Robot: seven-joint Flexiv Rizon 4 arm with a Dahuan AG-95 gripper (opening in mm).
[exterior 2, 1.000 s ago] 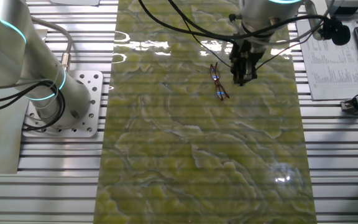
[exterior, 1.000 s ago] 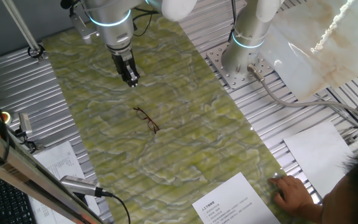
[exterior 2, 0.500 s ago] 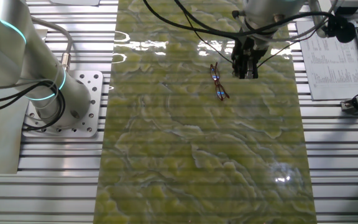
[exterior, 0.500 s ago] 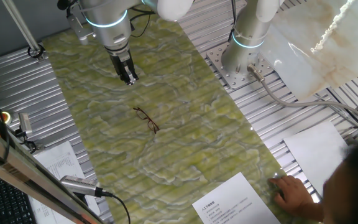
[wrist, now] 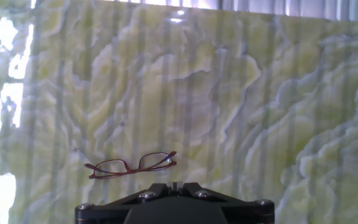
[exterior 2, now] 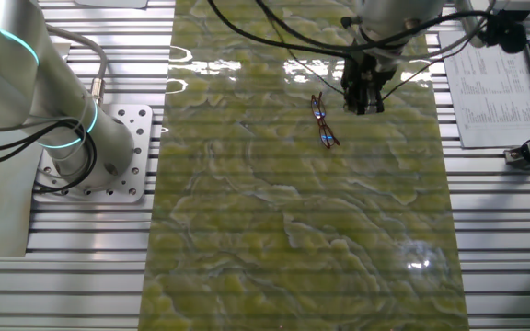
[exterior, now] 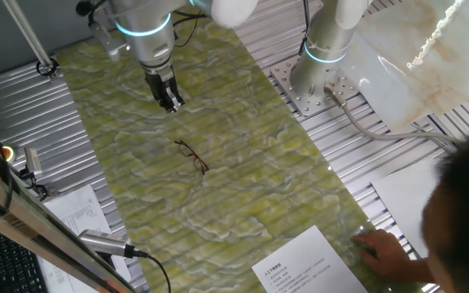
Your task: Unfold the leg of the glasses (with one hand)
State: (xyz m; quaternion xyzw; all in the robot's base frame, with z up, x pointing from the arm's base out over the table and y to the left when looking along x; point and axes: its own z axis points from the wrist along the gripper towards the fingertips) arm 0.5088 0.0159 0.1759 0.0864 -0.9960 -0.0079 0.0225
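The glasses (exterior: 191, 155), thin reddish-brown wire with clear lenses, lie flat on the green marbled mat (exterior: 243, 187). They also show in the other fixed view (exterior 2: 324, 119) and in the hand view (wrist: 131, 165). Their legs lie close against the frame. The hand, my black gripper (exterior: 169, 102), hangs above the mat, a short way beyond the glasses and apart from them. In the other fixed view my gripper (exterior 2: 362, 105) is just right of them. In the hand view my gripper (wrist: 174, 185) has its fingers together and holds nothing.
A second silver arm's base (exterior: 324, 65) stands on a bolted plate right of the mat. Printed sheets (exterior: 308, 264) lie at the near edge, where a person's hand (exterior: 381, 248) and head reach in. A keyboard and cables lie at the left (exterior: 6, 260).
My gripper has hardly moved. The glasses have not moved. The person's head has come further into view at lower right.
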